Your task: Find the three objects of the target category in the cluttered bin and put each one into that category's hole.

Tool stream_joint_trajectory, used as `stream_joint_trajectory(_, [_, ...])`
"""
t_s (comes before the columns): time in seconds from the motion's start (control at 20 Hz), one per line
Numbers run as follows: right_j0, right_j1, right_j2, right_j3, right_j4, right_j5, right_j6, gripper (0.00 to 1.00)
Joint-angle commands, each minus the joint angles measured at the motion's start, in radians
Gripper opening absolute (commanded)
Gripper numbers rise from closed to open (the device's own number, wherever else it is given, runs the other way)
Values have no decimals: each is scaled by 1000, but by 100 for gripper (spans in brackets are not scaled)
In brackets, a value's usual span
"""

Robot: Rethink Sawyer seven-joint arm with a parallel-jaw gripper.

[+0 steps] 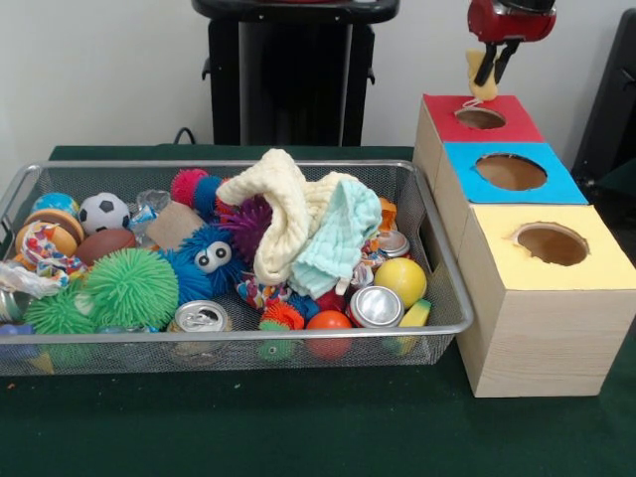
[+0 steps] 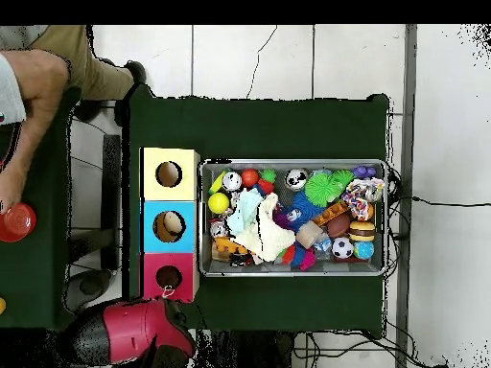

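High at the right of the front view, my gripper (image 1: 494, 66) is shut on a small pale yellow object (image 1: 481, 85). The object hangs just above the round hole (image 1: 480, 117) of the red-topped box (image 1: 442, 111). A blue-topped box (image 1: 510, 171) and a yellow-topped box (image 1: 552, 243) stand in the same row, nearer the camera. In the overhead view the red arm (image 2: 134, 331) covers the gripper beside the red box (image 2: 169, 278). Something tan lies in the hole of the blue box (image 2: 171, 225).
The wire bin (image 1: 437, 260) is full: a cream cloth (image 1: 283, 204), mint cloth (image 1: 338, 238), soccer ball (image 1: 103, 212), green spiky ball (image 1: 132, 286), blue fuzzy ball (image 1: 209, 256), cans (image 1: 376, 306), yellow ball (image 1: 400, 280). A person's arm (image 2: 29, 105) reaches toward a red cup (image 2: 14, 222).
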Motion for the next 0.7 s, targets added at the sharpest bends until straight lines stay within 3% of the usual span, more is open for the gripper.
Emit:
stream_joint_trajectory(0.05, [-39, 75, 49, -65, 56, -7, 224, 0])
stream_joint_trajectory(0.7, [-56, 94, 54, -78, 53, -55, 213, 0])
